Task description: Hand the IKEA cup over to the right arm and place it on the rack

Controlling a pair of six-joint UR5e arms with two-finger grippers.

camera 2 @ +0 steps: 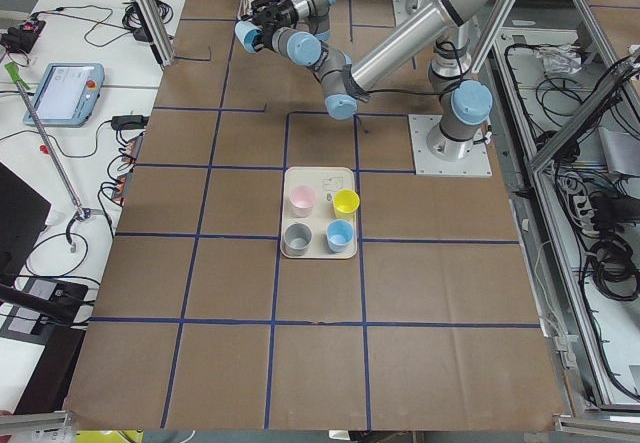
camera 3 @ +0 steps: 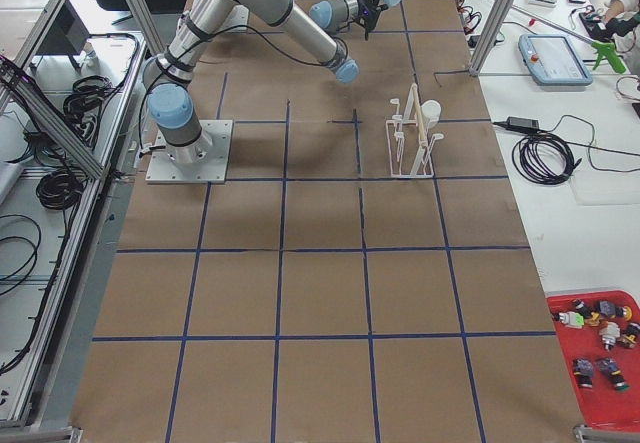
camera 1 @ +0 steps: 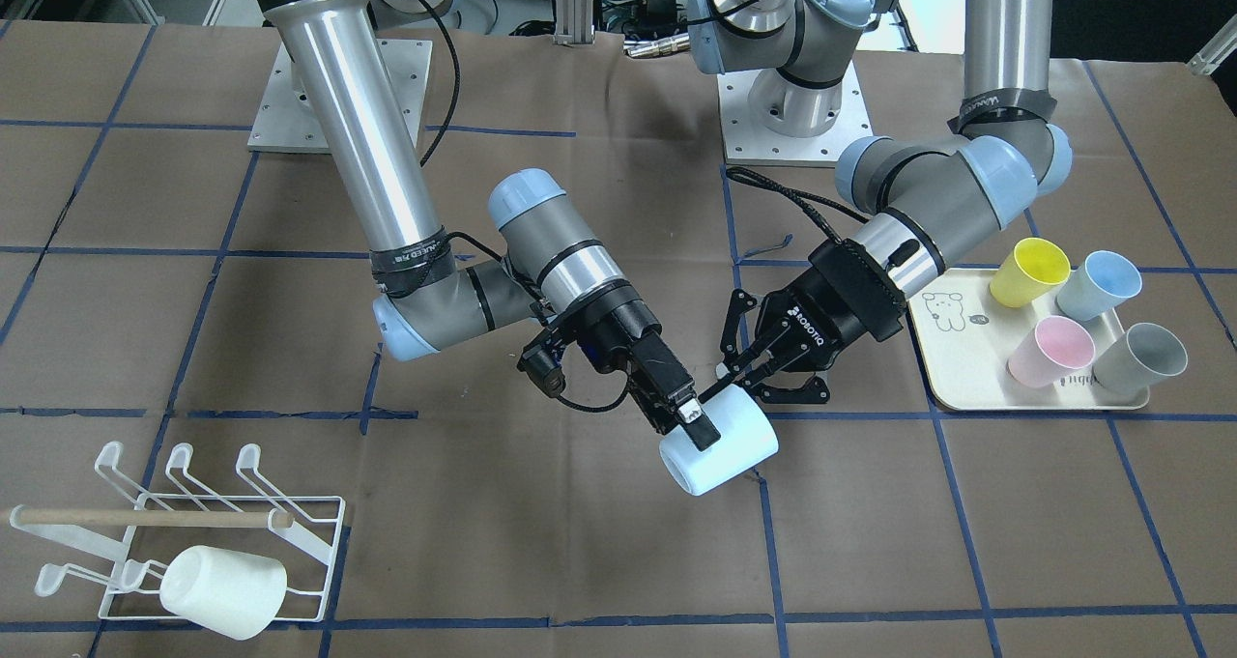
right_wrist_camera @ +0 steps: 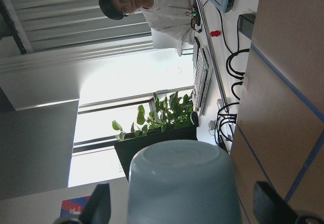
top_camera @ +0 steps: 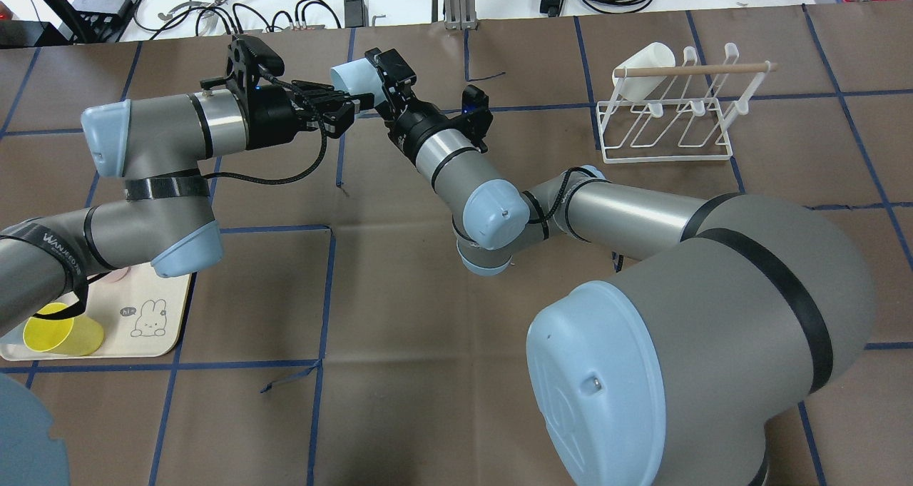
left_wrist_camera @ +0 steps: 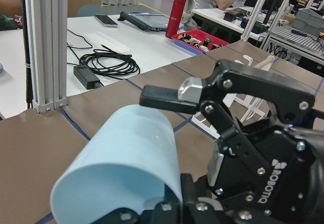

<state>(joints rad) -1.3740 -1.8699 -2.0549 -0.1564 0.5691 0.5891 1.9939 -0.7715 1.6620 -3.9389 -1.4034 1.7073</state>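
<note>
You get table (camera 1: 966,542), brown paper, blue tape grid. Over its middle, right arm (camera 1: 367,156) and left arm (camera 1: 947,204) point at each other. By left arm: cream tray (camera 1: 952,349) with four coloured cups (camera 1: 1050,351). By right arm: rack (camera 1: 145,518), one white cup (camera 1: 222,590) lying on its prongs. Between arms, off table: pale blue cup (camera 1: 725,450), tipped sideways. Note left gripper (camera 1: 739,385) clenched on cup's end. Note right gripper (camera 1: 698,428) released, fingers straddling cup, gap each side in your right wrist view.
</note>
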